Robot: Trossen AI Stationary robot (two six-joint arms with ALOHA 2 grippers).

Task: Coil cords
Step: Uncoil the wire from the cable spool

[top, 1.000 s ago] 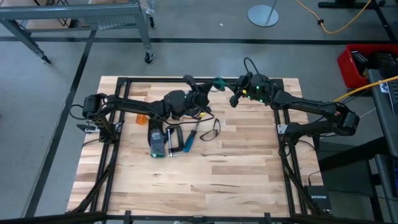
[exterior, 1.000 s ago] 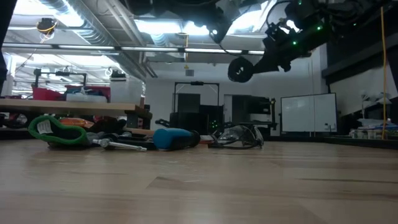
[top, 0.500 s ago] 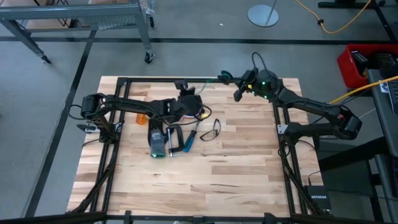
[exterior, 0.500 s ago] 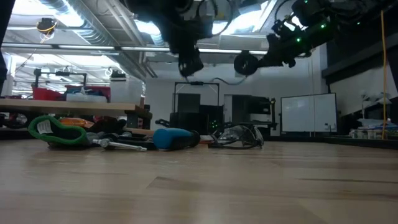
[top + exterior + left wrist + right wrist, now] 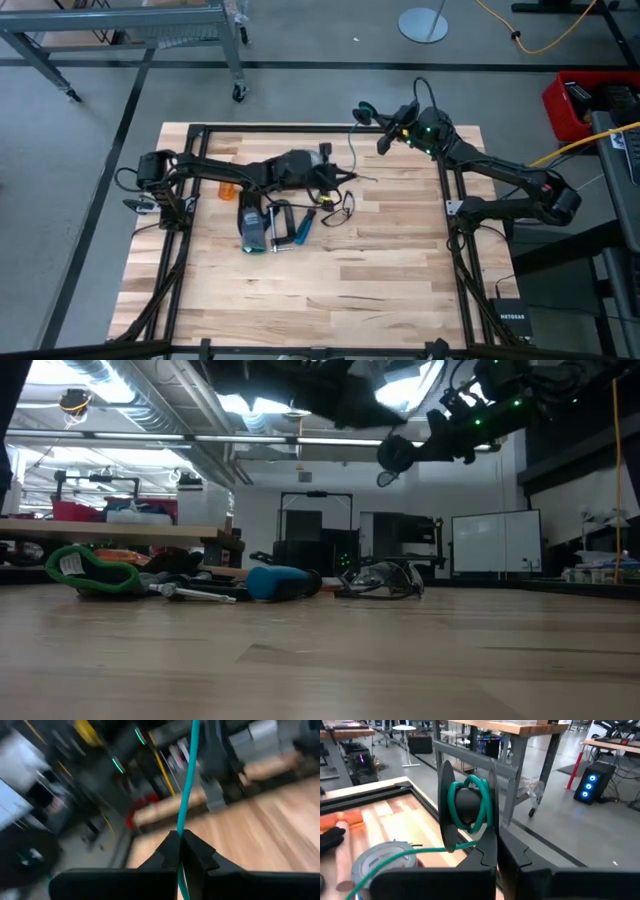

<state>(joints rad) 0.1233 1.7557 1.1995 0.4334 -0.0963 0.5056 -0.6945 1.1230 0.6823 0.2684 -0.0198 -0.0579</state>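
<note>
We are mid-coil on the teal cord (image 5: pixel 470 800): our right gripper (image 5: pixel 495 851) pinches its spool (image 5: pixel 451 805) above the table (image 5: pixel 400 260) far edge. Our left gripper (image 5: pixel 180 851), closed on the cord's tail nearer the table middle, should next feed slack

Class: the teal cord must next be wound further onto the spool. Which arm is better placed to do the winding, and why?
Probably the right. The right gripper is shut on the spool, which already carries teal cord loops. The left gripper is shut on the cord itself, so it seems better suited to feeding it.
</note>
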